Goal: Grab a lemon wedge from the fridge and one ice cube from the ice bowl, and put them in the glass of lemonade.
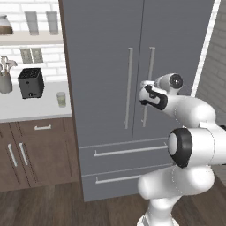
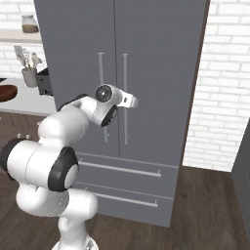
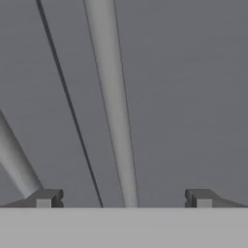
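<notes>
The fridge [image 1: 106,66] stands straight ahead with both doors shut, so the lemon wedge is hidden. My gripper [image 1: 146,84] [image 2: 133,101] is just short of the right door's long handle [image 1: 151,79]. In the hand view that handle [image 3: 114,106] runs up between my two fingertips [image 3: 46,197], and the gripper [image 3: 123,198] is open with nothing held. The door seam [image 3: 68,101] and the left door's handle [image 3: 14,162] lie to its left. The glass of lemonade [image 1: 61,99] stands on the white counter left of the fridge. The ice bowl [image 2: 6,92] shows at the far left edge; the ice cube is out of view.
On the counter [image 1: 26,110] are a black toaster [image 1: 31,82] and a white utensil crock [image 1: 5,80]. Two taller glasses [image 1: 32,22] stand on the shelf above. Brown wooden cupboards [image 1: 35,150] sit below, fridge drawers [image 1: 128,152] under the doors, and a white brick wall [image 2: 224,97] lies to the right.
</notes>
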